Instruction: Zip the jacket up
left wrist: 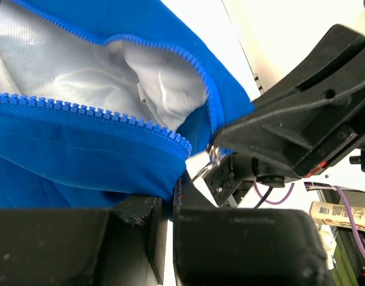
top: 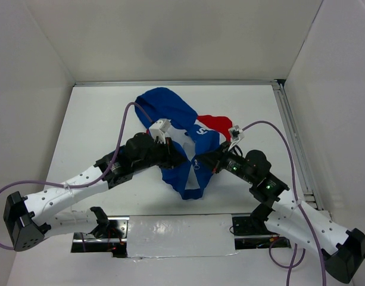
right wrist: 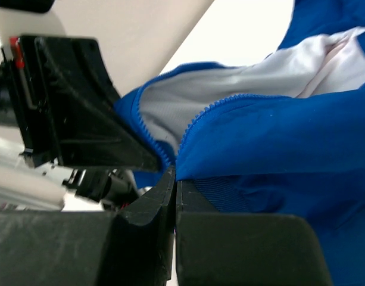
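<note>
One jacket (top: 170, 110): your left gripper (left wrist: 170, 205) and right gripper (right wrist: 175, 179) are both pinching it; only wrist views are showing zipper teeth (left wrist: 81, 110).

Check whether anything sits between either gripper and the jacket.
Nothing visible does. The left gripper and the right gripper are each shut on the jacket, on its blue fabric beside the open zipper, with no other object between.

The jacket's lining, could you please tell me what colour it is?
White; the lining shows best in the left wrist view, inside the blue jacket.
</note>
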`<state>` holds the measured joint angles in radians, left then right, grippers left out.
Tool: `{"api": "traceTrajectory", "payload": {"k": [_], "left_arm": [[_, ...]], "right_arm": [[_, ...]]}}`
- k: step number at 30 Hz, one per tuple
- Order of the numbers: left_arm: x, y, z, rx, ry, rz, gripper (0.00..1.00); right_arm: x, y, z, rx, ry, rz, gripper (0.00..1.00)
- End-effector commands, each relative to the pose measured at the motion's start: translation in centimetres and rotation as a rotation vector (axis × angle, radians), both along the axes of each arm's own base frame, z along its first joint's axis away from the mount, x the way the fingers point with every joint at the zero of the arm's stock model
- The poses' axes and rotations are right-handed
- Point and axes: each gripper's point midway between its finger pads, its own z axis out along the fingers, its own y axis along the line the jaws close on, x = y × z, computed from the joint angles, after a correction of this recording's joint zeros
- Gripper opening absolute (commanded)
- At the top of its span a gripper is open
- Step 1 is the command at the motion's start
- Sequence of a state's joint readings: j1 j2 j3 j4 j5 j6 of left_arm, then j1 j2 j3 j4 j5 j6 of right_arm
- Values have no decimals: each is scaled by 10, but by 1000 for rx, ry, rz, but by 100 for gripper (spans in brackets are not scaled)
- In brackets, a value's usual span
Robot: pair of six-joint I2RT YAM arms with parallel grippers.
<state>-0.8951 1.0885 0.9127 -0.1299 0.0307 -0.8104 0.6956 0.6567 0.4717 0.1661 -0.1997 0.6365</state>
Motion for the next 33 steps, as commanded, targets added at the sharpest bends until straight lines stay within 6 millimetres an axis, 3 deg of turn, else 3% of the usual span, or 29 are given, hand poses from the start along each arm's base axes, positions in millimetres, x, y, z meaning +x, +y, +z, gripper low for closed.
{"api": "traceTrajectory", "payload": {"k": [1, 14, 30, 33], "left_arm": [[5, -3, 41, -80, -94, -3, 0], [-4, -9, 37, -130, -67, -45, 0], [-10, -14, 20, -131, 12, -62, 0], [-11, -19, 26, -165, -2, -86, 0]], "right_arm": [[-15, 7, 4, 33, 8, 85, 0], [-10, 14, -2, 99, 28, 95, 0], [-16, -3, 16, 267, -65, 44, 0], [-14, -1, 15, 270, -66, 46, 0]]}}
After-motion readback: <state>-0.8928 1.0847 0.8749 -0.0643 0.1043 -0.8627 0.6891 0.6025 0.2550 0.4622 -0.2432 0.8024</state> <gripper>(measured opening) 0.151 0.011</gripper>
